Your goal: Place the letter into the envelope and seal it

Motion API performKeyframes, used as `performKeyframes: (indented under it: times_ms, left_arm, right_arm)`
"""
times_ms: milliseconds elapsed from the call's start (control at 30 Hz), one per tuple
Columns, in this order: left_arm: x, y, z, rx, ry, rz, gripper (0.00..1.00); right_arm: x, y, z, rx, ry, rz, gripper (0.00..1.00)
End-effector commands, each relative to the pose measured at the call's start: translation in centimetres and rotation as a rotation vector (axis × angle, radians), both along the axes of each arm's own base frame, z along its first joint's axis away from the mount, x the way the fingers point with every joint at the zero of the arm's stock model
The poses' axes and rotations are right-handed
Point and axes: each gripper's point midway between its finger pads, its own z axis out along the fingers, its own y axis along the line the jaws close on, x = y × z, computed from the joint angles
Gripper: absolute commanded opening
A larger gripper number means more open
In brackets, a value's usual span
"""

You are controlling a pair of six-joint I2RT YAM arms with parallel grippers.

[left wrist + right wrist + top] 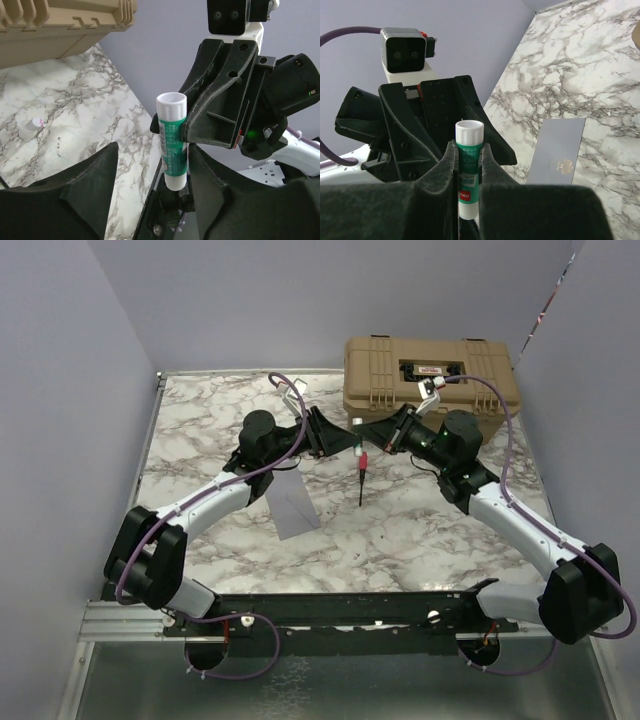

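Your right gripper (468, 156) is clamped on a smooth green-and-white glue stick (469, 136), and your left gripper (151, 150) faces it with fingers spread. The flat grey envelope (292, 505) lies on the marbled table (200, 430) at 7 o'clock from the stick. The ribbed tan case (430, 370) sits lid-up at 2 o'clock.

The glue stick (469, 165) carries the only legible word: lowercase "neo" in white on a small red patch near the lower end of its green label, seen from the right wrist. The finer white print above it on that label is too small to read. In the left wrist view, lines of print run along the tube, but none can be made out. The grey envelope (555, 150) bears a small gold emblem with no readable lettering. The tan case (390, 380) has a red-and-white sticker on its lid, its text illegible.
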Motion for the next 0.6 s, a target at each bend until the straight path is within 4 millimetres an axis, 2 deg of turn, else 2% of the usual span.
performKeyframes:
  times_ms: [0, 233, 333, 400, 433, 467, 567]
  left_arm:
    - [-0.1, -0.8, 1.5, -0.05, -0.025, -0.04, 0.56]
    - [-1.0, -1.6, 1.4, -0.041, -0.045, -0.111, 0.37]
    - [-1.5, -1.6, 1.5, -0.03, -0.081, -0.136, 0.25]
    - [-1.8, -1.6, 1.5, -0.023, -0.108, -0.15, 0.11]
    - [-2.0, -1.5, 1.6, -0.019, -0.124, -0.157, 0.03]
    - [-2.1, -1.5, 1.6, -0.015, -0.138, -0.163, 0.0]
    - [-2.6, -1.5, 1.6, 0.005, -0.206, -0.191, 0.0]
  right_arm:
    - [-0.2, 0.7, 2.3, 0.045, -0.052, 0.057, 0.02]
    - [0.1, 0.9, 2.1, 0.049, -0.04, 0.056, 0.02]
    - [0.1, 0.8, 2.3, 0.051, -0.039, 0.05, 0.02]
    - [-0.1, 0.6, 2.6, 0.048, -0.048, 0.05, 0.04]
    - [-0.2, 0.6, 2.6, 0.041, -0.045, 0.051, 0.07]
    - [-0.2, 0.6, 2.6, 0.024, -0.041, 0.054, 0.12]
    - [-0.2, 0.3, 2.6, -0.07, -0.061, 0.057, 0.42]
